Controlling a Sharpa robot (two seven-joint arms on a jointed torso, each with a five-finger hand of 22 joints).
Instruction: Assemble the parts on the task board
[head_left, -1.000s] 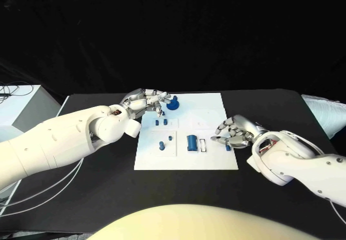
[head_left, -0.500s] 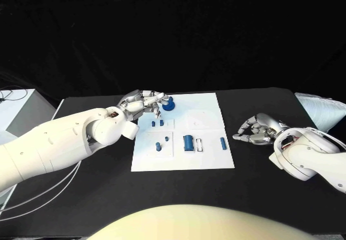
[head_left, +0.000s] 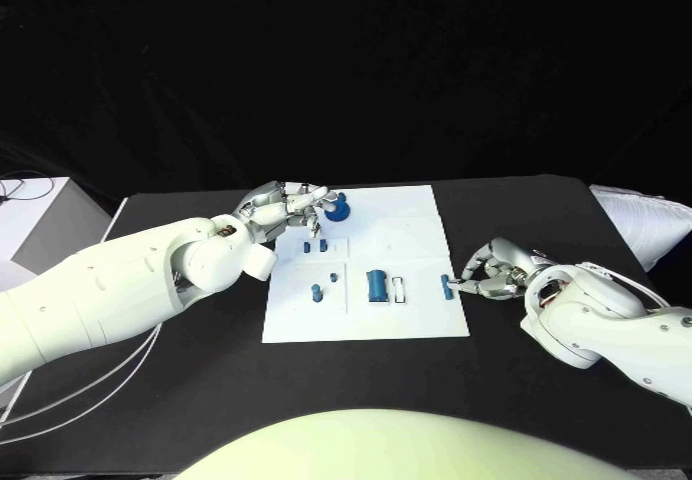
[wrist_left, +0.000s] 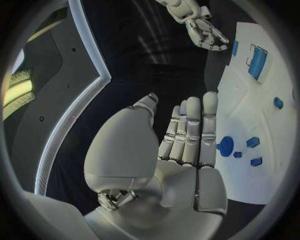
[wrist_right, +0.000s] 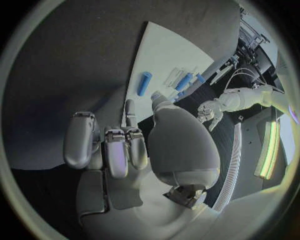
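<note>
- Left silver many-fingered hand (head_left: 293, 205): at the far left corner of the board, its fingers close together and stretched out almost straight in the left wrist view (wrist_left: 187, 150). Nothing lies in the palm. Its fingertips (head_left: 320, 200) reach just beside a round blue knob-like part (head_left: 339, 209); whether they touch it I cannot tell.
- Right silver many-fingered hand (head_left: 490, 272): on the black table just off the board's right edge, fingers curled inward. In the right wrist view (wrist_right: 125, 145) the fingers bend over the palm with nothing visible in them. Its fingertips sit near a slim blue bar-shaped part (head_left: 444, 286) at the board's right edge; contact cannot be made out.
- Hidden or unclear: the left hand covers the board's far left corner; the small blue pieces are too small for their shapes to be told.
- White rectangular task board (head_left: 411, 325): flat in the middle of the black table (head_left: 188, 370), divided into shallow square fields.
- Large blue block lying flat: near the board's middle, with a small white slotted piece (head_left: 405, 291) just beside it on the right.
- Small blue pieces: two (head_left: 319, 244) in the field below the knob, one (head_left: 335, 276) in the middle-left field and a slim one (head_left: 317, 292) near it.
</note>
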